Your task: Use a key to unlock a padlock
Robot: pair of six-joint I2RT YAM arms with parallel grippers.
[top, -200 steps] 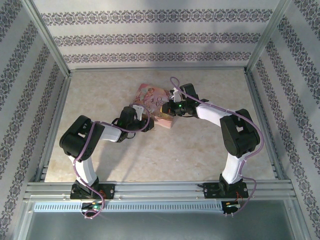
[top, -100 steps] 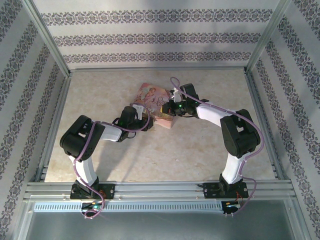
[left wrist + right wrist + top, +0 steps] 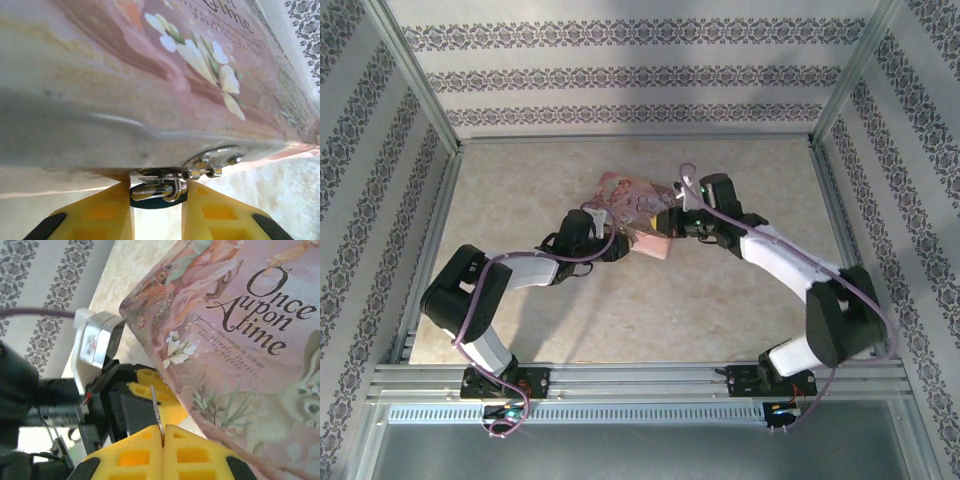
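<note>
Pink book-shaped box (image 3: 638, 212), centre of the marbled beige table (image 3: 720, 300); illustrated lid with flowers, a rabbit and the title "Once upon a time". Silver clasp plate (image 3: 215, 159) on its front edge. Striped, patterned wallpaper walls (image 3: 620, 75); aluminium rail (image 3: 640, 378) along the near edge.

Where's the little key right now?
In the right wrist view, the key stands pinched in the right gripper, beside the edge of the pink box.

Silver padlock (image 3: 156, 189) beneath box (image 3: 150, 75) edge; upright key (image 3: 156, 409)
</note>
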